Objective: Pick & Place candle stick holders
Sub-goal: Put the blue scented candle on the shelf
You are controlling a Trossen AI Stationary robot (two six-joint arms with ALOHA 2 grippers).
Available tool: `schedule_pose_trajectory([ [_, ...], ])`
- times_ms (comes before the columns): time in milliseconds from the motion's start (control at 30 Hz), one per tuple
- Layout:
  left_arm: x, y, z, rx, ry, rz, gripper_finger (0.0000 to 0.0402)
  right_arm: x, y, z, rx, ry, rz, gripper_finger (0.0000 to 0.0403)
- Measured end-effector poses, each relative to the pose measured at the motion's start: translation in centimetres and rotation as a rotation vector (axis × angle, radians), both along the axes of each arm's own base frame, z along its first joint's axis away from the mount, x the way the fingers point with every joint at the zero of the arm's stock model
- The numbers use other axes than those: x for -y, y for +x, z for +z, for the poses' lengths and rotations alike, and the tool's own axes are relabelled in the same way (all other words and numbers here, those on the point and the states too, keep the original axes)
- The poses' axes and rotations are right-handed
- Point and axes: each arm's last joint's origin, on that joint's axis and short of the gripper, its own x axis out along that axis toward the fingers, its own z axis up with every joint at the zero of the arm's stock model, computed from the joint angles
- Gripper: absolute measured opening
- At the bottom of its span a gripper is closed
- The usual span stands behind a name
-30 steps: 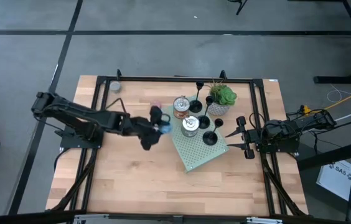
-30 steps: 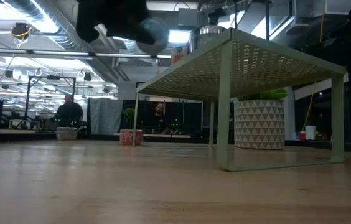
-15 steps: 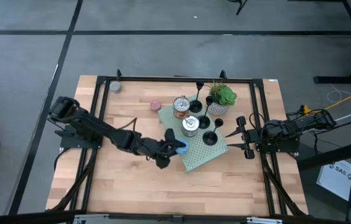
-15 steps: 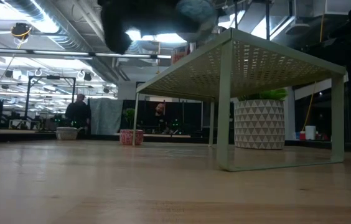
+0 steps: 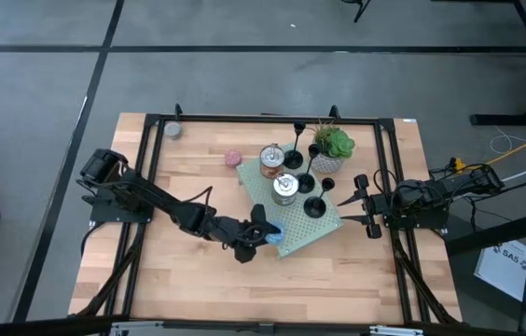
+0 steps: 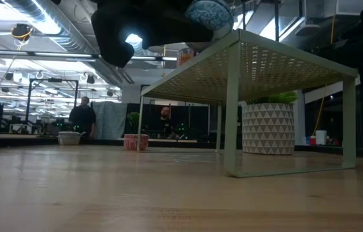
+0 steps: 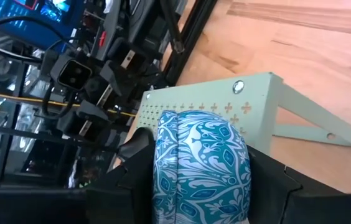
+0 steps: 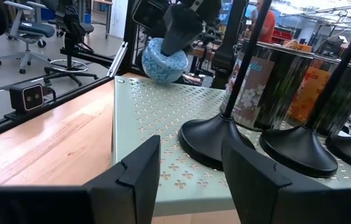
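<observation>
We see three small matte-black candle stick holders [image 5: 311,191], each a round flat base with a thin stem, standing upright in a row on the pale green perforated metal shelf [image 5: 293,235], just ahead of the right pincer [image 5: 355,202]. That pincer's fingers stand apart, holding nothing, level with the nearest holder's base [image 8: 218,142] and short of the shelf's edge. Beside the holders, farther from that pincer, stand two shiny silver round tins [image 5: 278,174] on the same shelf, and a green potted plant in a patterned white pot [image 5: 331,149] sits at the far end of the row.

Across the shelf from the right pincer, the left pincer [image 5: 265,233] is clamped on a small blue patterned round candle [image 7: 199,163], at the shelf's corner, above its top. A small pink round candle [image 5: 233,158] lies on the wooden counter [image 5: 198,280], well apart from both pincers.
</observation>
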Motion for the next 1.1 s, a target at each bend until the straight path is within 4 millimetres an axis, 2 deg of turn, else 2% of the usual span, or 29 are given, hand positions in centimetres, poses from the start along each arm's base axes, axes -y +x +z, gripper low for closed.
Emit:
schedule_pose_trajectory([
  [433, -1.6, 0.7, -0.4, -0.015, -0.028, 0.001, 0.0205, 0.0, 0.0, 0.0, -0.001, 0.000, 0.000, 0.0172],
  [633, -1.2, 1.0, -0.7, 0.003, -0.055, -0.012, 0.0210, 0.0, 0.0, 0.0, -0.001, 0.000, 0.000, 0.0172],
  [1100, -0.8, 1.0, -0.1, 0.056, -0.231, -0.016, 0.0275, 0.0, 0.0, 0.0, 0.000, 0.000, 0.000, 0.0172],
])
